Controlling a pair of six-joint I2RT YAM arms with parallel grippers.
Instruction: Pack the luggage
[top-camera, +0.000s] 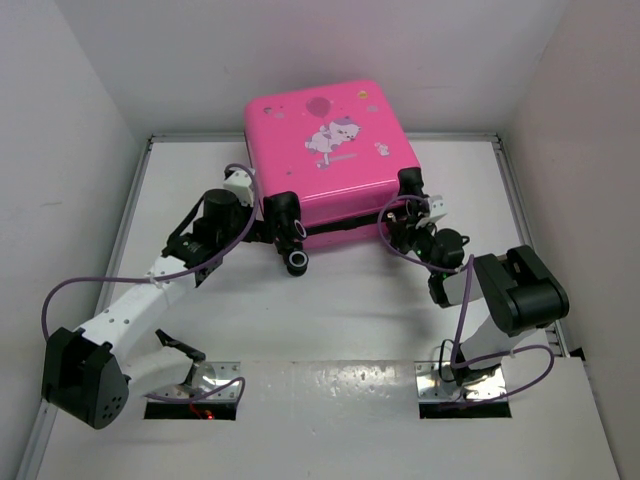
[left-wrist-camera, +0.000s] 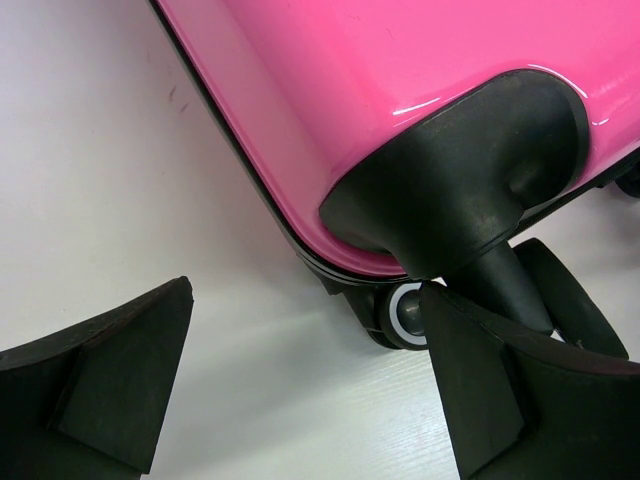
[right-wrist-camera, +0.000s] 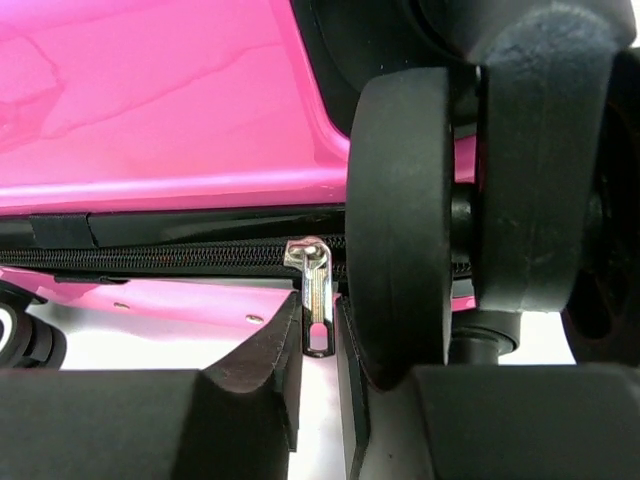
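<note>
- Right gripper stands narrow, one finger on each side of the zip pull; I cannot tell whether they pinch it.
- That pull hangs toward 6 o'clock from its slider, straight into the jaws. The zip track runs 9 to 3 o'clock, so I judge any drag must follow that line.
- Just beside the pull at 3 o'clock, a black wheel crowds that side.
- Left gripper gapes wide and holds nothing; the luggage corner wheel lies at 1 o'clock, just beside its right finger.
- Seen from above, the luggage lies flat, lid down, at 12 o'clock on the table, with its wheeled edge facing the arms.
- The right arm folds in from 4 o'clock and is nearer the zip; the left arm stretches in from 7 o'clock to the near left corner.
</note>
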